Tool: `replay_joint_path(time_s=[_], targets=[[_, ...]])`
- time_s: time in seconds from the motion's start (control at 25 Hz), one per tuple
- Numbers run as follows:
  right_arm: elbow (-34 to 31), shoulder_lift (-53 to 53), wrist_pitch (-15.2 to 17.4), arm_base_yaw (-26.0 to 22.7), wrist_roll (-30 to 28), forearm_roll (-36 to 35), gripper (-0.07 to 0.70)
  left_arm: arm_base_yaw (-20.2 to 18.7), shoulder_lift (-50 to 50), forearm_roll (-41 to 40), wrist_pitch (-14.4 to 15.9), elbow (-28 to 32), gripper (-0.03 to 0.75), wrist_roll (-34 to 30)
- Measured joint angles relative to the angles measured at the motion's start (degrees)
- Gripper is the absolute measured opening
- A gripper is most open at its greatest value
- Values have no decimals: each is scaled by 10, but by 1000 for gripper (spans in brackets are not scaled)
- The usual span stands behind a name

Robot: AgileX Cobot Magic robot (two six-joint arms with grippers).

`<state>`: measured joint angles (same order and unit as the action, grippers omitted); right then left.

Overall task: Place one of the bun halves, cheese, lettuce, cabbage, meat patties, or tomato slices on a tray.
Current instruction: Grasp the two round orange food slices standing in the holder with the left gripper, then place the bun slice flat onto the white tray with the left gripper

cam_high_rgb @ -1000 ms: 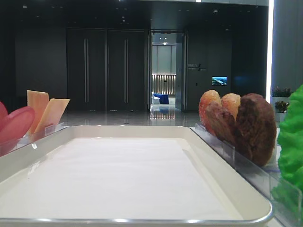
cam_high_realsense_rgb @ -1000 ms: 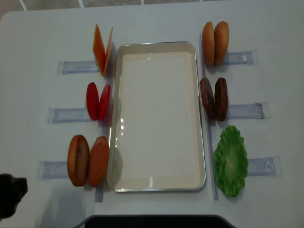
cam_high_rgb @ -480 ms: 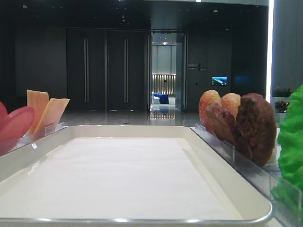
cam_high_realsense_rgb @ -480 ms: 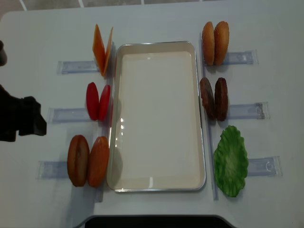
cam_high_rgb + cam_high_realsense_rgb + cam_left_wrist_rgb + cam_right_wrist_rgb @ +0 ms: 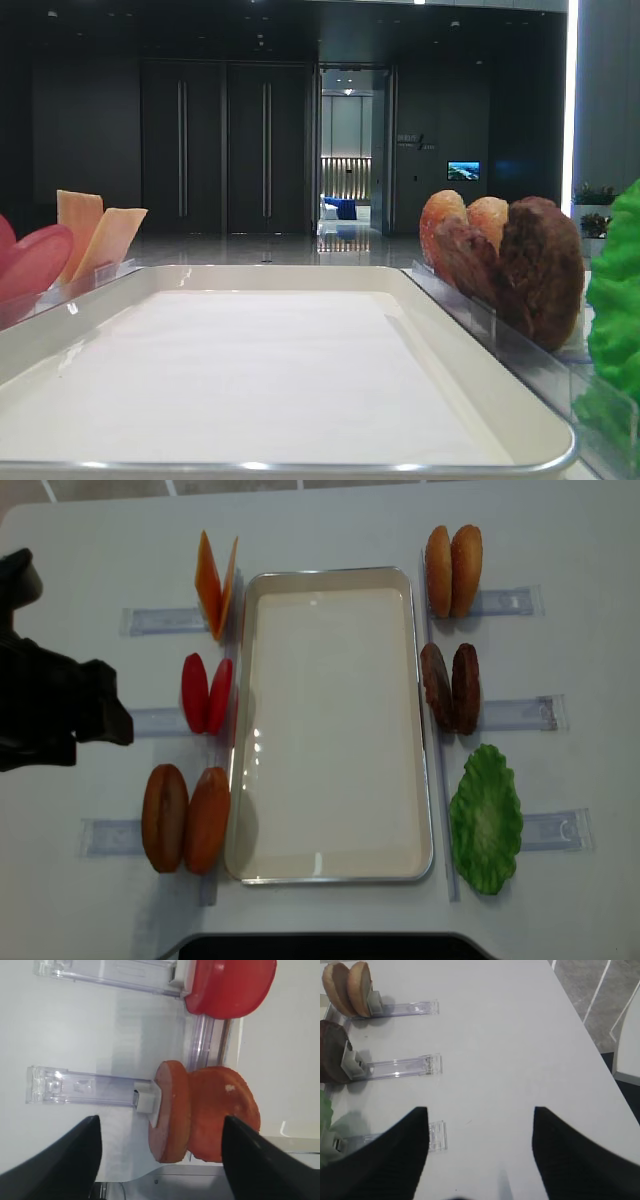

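- The tray [image 5: 330,725] lies in the middle of the table with nothing on its liner; no piece is placed yet.
- The buns [image 5: 186,818] stand on edge in a clear holder [image 5: 110,836] just left of the tray's near corner; a second pair [image 5: 453,570] stands at the far right.
- The left gripper [image 5: 160,1160] has its fingers spread wide, holding nothing, with the near buns between them in the wrist view.
- The right gripper [image 5: 480,1160] is also spread and holds nothing, over bare table right of the patties [image 5: 332,1057].
- Judging by looks, a bun is light, stiff and rounded at the rim, so it may roll or tip.
- Best hold: across the two flat faces of the outer bun, near its top edge, clear of the holder's clip [image 5: 148,1102].
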<state>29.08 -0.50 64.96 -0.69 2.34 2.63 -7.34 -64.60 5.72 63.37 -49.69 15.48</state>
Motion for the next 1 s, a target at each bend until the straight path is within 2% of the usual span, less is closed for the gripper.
replay_joint_path(time_s=[0.24,0.4,0.52,0.64,0.84,1.0], targets=[[0,0,0,0,0,0,429,-165,-18,-74,-16,-1,560,161],[0,0,0,0,0,0,429,-244,-64,-86,-18,-19,560,229],[0,0,0,0,0,0,429,-287,-102,-99,-23,-47,560,269],[0,0,0,0,0,0,429,-304,-133,-105,-26,-62,560,294],[0,0,0,0,0,0,429,-306,-178,-104,-18,-64,560,301],[0,0,0,0,0,0,429,-307,-203,-99,-31,-64,560,301]])
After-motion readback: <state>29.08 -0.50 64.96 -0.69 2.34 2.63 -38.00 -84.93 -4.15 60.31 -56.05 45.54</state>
